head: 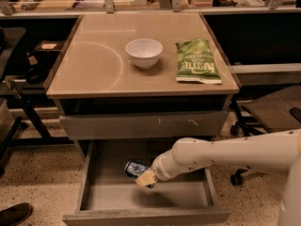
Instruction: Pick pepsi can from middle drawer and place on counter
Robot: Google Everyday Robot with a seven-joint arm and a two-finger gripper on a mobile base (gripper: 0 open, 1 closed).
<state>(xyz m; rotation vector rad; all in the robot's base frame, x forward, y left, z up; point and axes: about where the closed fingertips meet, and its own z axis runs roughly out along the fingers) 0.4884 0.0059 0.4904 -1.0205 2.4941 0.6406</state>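
The middle drawer [94,192] is pulled open below the counter [94,65]. The pepsi can [134,168], dark blue with light markings, is tilted over the drawer's middle. My gripper [145,178], with tan fingertips, comes in from the right on a white arm and is shut on the can's lower right side, holding it a little above the drawer bottom.
A white bowl [144,52] sits in the middle of the counter and a green chip bag [196,61] sits on the counter's right half. A shut drawer front with pale scratch marks [143,125] is just above the open drawer. A shoe [14,214] is on the floor at lower left.
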